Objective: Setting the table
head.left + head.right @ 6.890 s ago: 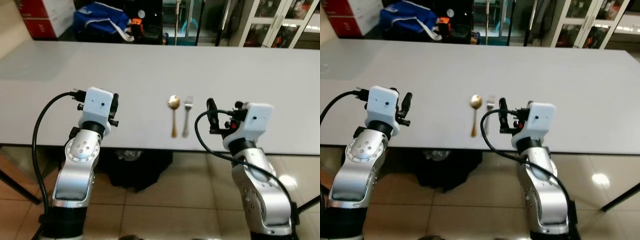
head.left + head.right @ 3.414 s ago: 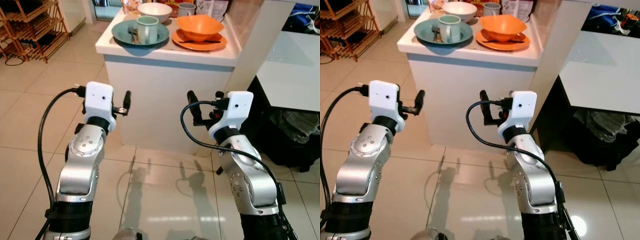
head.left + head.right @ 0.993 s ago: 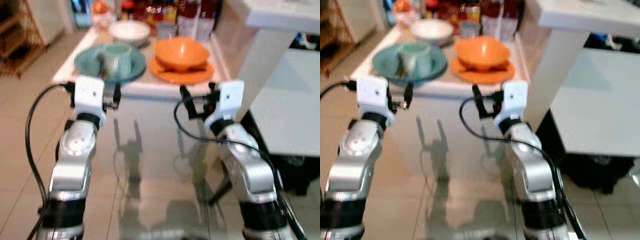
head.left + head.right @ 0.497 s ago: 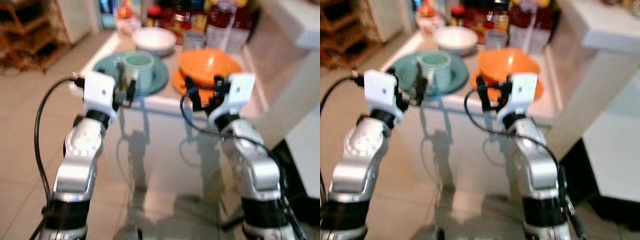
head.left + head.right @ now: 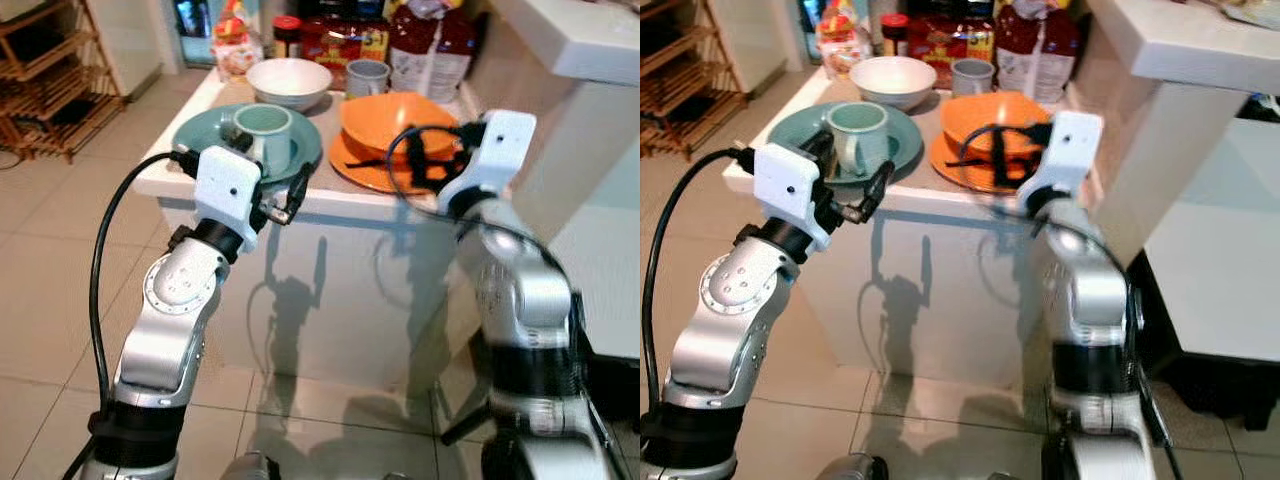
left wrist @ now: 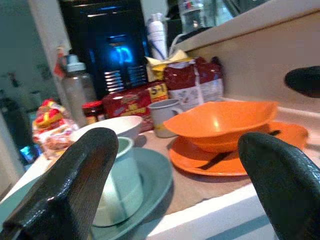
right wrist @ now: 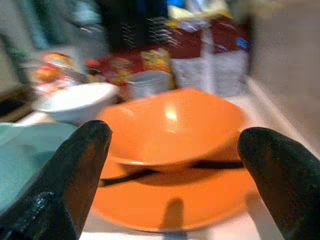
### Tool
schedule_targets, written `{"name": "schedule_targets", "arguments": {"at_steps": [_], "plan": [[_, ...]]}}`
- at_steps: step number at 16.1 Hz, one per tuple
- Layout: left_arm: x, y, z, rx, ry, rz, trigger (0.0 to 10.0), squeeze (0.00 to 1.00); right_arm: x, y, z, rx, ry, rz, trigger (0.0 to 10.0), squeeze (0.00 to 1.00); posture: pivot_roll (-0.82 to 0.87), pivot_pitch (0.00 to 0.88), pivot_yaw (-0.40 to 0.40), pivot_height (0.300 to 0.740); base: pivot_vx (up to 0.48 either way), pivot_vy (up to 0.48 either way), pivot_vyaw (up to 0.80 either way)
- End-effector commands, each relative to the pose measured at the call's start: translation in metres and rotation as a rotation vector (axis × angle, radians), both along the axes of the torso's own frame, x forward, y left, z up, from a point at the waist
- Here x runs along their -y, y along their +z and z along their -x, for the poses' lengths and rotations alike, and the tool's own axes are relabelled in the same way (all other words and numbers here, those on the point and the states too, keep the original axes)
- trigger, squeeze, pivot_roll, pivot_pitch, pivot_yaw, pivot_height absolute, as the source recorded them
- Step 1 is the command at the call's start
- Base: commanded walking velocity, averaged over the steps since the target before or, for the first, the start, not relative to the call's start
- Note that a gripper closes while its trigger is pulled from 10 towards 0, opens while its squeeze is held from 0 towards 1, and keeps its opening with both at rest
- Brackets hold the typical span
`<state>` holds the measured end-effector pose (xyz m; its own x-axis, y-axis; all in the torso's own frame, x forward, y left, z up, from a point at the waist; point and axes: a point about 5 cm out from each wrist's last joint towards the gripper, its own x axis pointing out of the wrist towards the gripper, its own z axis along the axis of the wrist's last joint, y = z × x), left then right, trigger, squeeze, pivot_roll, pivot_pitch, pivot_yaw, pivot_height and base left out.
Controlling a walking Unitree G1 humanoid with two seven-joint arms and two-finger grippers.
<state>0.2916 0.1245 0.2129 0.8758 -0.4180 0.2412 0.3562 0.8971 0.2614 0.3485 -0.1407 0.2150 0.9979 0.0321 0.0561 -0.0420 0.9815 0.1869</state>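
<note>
- Right gripper (image 7: 170, 165): fingers spread, empty, levelled at the glossy orange bowl (image 7: 170, 127) directly ahead at 12 o'clock.
- Bowl sits on a flat orange plate (image 5: 370, 168) on the white counter (image 5: 330, 205).
- Left gripper (image 6: 175, 185): open, pale green mug (image 5: 263, 131) at 11 o'clock.

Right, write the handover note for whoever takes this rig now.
Left gripper: open, holding nothing, at the counter edge in front of the green plate.
Right gripper: open, holding nothing, raised at the orange bowl.
Things: green cup stands on the green plate; orange bowl sits on the orange plate with a dark utensil under it; white bowl and grey mug stand behind.
Done: robot stands at the counter; nothing picked up here yet.
Left: probably grasp the dishes and carry them to the table.
</note>
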Motion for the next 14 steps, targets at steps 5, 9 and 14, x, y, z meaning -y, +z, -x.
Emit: {"name": "schedule_targets", "arguments": {"at_steps": [5, 9, 14], "plan": [[0.008, 0.004, 0.004, 0.004, -0.085, -0.031, 10.0, 0.00, 0.014, 0.004, -0.042, -0.135, -0.054, -0.078, 10.0, 0.00, 0.09, 0.048, -0.038, 0.740, 0.000, 0.000, 0.00], [0.006, 0.004, 0.006, 0.001, -0.099, -0.043, 10.0, 0.00, 0.018, 0.011, -0.066, -0.217, -0.119, -0.062, 10.0, 0.00, 0.10, 0.046, -0.046, 0.740, 0.000, 0.000, 0.00], [0.009, 0.003, 0.011, -0.016, -0.173, -0.060, 10.0, 0.00, 0.016, 0.004, -0.073, -0.323, -0.153, -0.181, 10.0, 0.00, 0.13, 0.041, -0.057, 0.740, 0.000, 0.000, 0.00]]}}
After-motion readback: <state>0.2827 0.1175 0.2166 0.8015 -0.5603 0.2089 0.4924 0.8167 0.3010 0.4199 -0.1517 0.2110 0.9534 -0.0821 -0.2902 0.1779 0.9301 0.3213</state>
